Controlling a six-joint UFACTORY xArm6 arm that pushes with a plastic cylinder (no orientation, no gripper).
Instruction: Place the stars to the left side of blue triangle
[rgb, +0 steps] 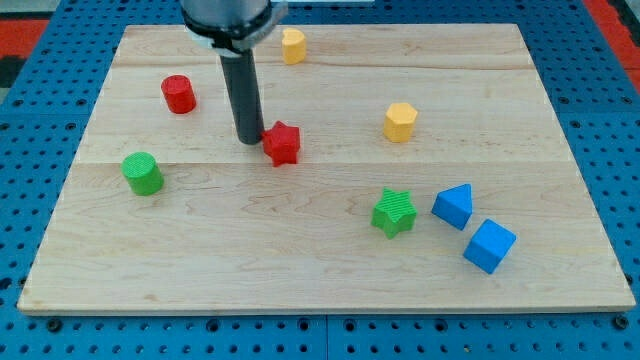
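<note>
The blue triangle (454, 205) lies at the view's lower right of the wooden board. The green star (394, 212) sits just to its left, a small gap between them. The red star (283, 143) lies near the board's middle, well to the left and above the green star. My tip (249, 139) stands on the board right against the red star's left side, touching or nearly touching it.
A blue cube (489, 246) lies just below right of the triangle. A yellow hexagon (400, 122) sits right of the red star. A yellow block (293, 45) is at the top. A red cylinder (179, 94) and a green cylinder (143, 173) are at the left.
</note>
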